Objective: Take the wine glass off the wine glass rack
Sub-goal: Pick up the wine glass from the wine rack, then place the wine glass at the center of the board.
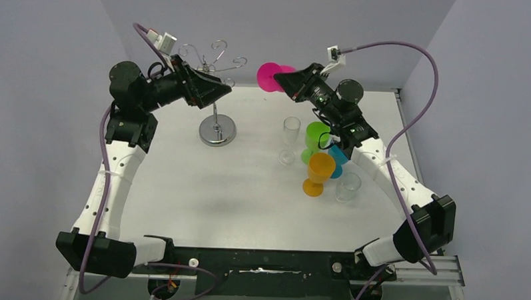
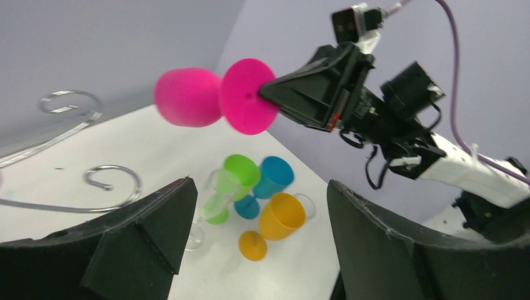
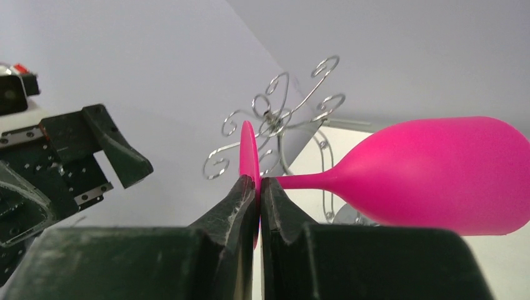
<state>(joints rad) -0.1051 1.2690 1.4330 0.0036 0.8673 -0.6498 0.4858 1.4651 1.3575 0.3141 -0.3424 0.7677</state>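
Wine glass (image 3: 437, 175) pink, sideways, foot pinched in right gripper (image 3: 259, 182); left gripper (image 2: 259, 203) spread near rack (image 1: 217, 131).

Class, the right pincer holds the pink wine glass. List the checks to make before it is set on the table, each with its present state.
1. Grip: right pincer shut on the pink wine glass by its foot: ok.
2. Glass apart from the wine glass rack: ok.
3. Rack upright on the table: ok.
4. Other arm: left pincer open, holding nothing: ok.
5. Glass upright for setting down: not ok, it lies sideways.
6. Way down free: not ok, coloured glasses stand under the right arm.
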